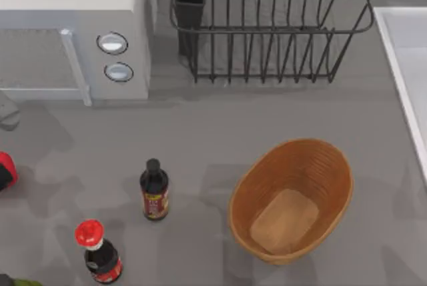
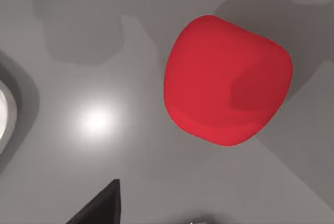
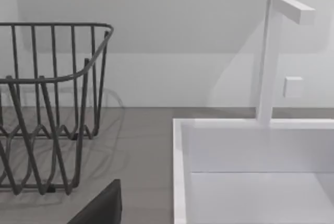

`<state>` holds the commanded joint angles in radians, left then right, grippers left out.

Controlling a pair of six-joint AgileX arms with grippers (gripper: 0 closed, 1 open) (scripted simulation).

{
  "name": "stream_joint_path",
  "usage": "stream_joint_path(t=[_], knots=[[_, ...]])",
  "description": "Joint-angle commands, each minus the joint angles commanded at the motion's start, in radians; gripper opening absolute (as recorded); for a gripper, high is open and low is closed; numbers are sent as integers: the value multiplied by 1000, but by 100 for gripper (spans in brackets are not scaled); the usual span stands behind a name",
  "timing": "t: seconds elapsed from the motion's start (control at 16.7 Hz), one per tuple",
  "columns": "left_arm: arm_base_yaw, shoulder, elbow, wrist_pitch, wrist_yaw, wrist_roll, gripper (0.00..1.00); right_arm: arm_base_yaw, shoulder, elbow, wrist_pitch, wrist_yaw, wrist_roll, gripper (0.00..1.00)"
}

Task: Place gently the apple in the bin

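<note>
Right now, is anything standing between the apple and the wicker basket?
Yes. The apple sits at the table's far left edge; the dark bottle stands roughly on the line to the wicker basket, and a red-capped bottle stands nearer the front.

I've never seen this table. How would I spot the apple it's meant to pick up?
Start at the grey microwave in the table's far left corner, then come toward the near edge along the left side. The apple lies on the grey tabletop at that left edge, cut off by the frame. It is a plain smooth red ball lying alone, unlike the red cap atop a dark bottle nearby.
</note>
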<state>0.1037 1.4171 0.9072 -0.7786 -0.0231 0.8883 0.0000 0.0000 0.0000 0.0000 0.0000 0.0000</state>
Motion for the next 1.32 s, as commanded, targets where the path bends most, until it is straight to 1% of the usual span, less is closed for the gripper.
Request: stream_joint_path(t=[0.24, 0.36, 0.54, 0.96, 1.32], knots=[[4, 271, 194, -168, 1, 201, 100, 0, 0, 0, 0, 0, 0, 100], [3, 348, 276, -214, 10, 272, 100, 0, 0, 0, 0, 0, 0, 100], [7, 397, 340, -235, 24, 318, 100, 0, 0, 0, 0, 0, 0, 100], [6, 394, 323, -220, 24, 319, 100, 0, 0, 0, 0, 0, 0, 100], [15, 432, 198, -61, 25, 327, 100, 0, 0, 0, 0, 0, 0, 100]])
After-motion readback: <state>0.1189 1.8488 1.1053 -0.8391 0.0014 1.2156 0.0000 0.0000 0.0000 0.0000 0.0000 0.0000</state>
